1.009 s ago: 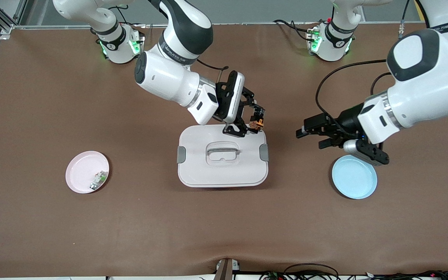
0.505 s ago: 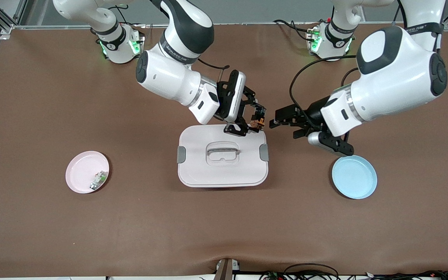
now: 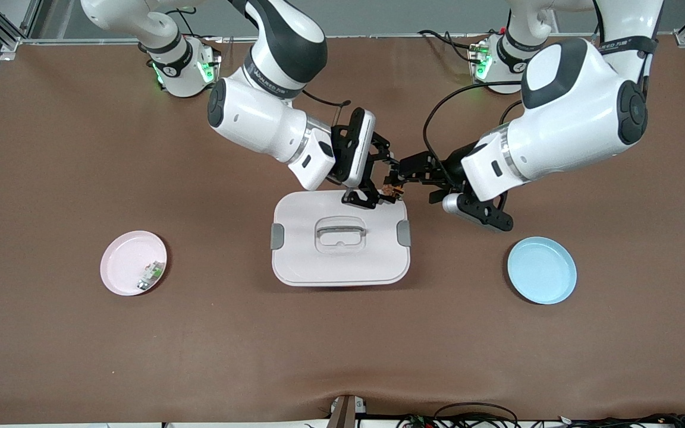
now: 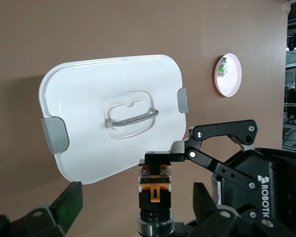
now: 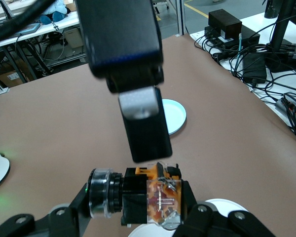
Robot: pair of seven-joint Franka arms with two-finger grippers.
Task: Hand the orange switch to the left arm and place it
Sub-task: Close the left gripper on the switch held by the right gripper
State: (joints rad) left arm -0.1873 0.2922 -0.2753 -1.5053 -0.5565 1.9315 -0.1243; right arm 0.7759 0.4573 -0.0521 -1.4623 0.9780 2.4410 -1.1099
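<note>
Toward the right arm's end of the table a round pink plate (image 3: 132, 263) lies flat, with a small green-and-white component (image 3: 151, 274) resting on it near its rim. In the middle stands the large white rounded-rectangular box (image 3: 340, 239) with grey side latches and a recessed grey handle in its lid, shut and upright.

Over the box's edge farthest from the front camera, at the corner toward the left arm's end, the right gripper (image 3: 385, 185) hangs in the air with its fingers pressed together on the tiny black-and-orange switch (image 3: 391, 189). The right wrist view shows the switch (image 5: 149, 196) lying crosswise in the grip, its clear round cap at one end and its orange block at the other.

The left gripper (image 3: 401, 173) reaches in from the left arm's end and meets the right one there, its fingers spread on either side of the switch. In the right wrist view one dark finger (image 5: 145, 123) stands right at the orange part; whether it touches I cannot tell. In the left wrist view the switch (image 4: 155, 189) sits between the two dark fingers.

A round pale-blue plate (image 3: 541, 277) lies on the brown tabletop (image 3: 342, 351) toward the left arm's end.
</note>
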